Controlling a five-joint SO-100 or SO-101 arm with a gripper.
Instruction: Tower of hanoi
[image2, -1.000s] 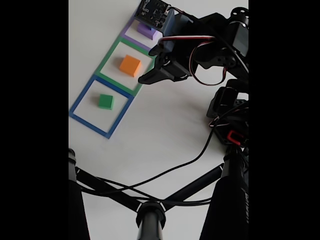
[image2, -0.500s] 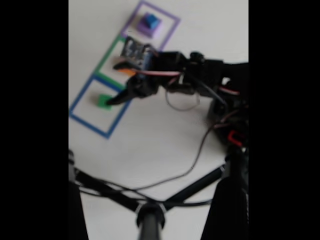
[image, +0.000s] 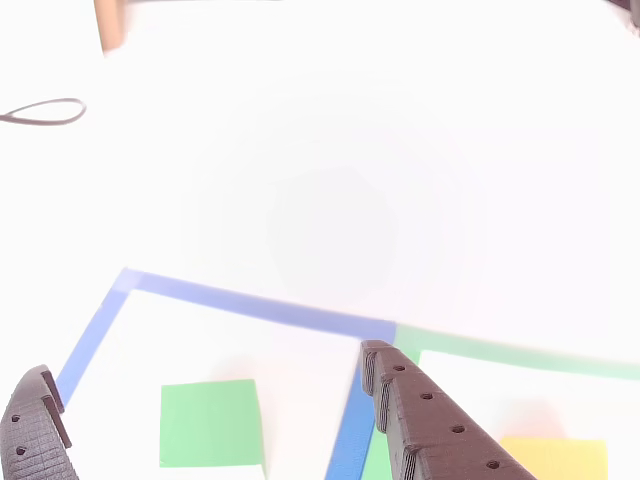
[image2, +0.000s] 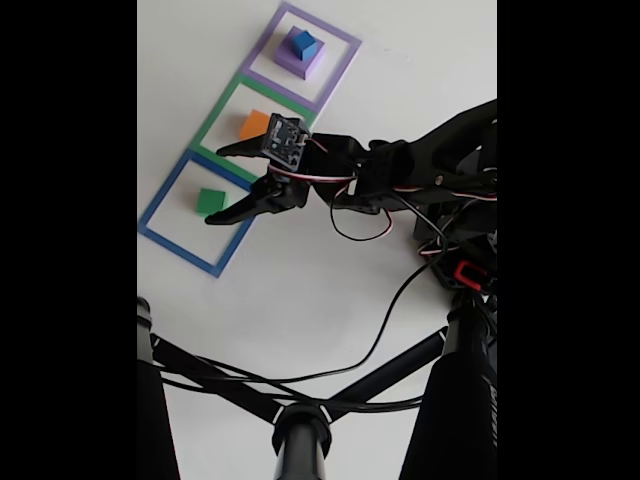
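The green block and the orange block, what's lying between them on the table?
In the fixed view, tape lines: the adjoining edges of the blue square and green square run between the green block and orange block. The open end effector hangs there too.

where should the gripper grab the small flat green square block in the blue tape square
Grip the small flat green square block across its two opposite side faces, coming straight down from above: it lies flat and low, alone in its square. The open gripper already straddles it.

Small blue cube (image2: 304, 43) atop purple block (image2: 296, 62), orange-yellow block (image2: 254, 124), green block (image2: 210, 201) apart
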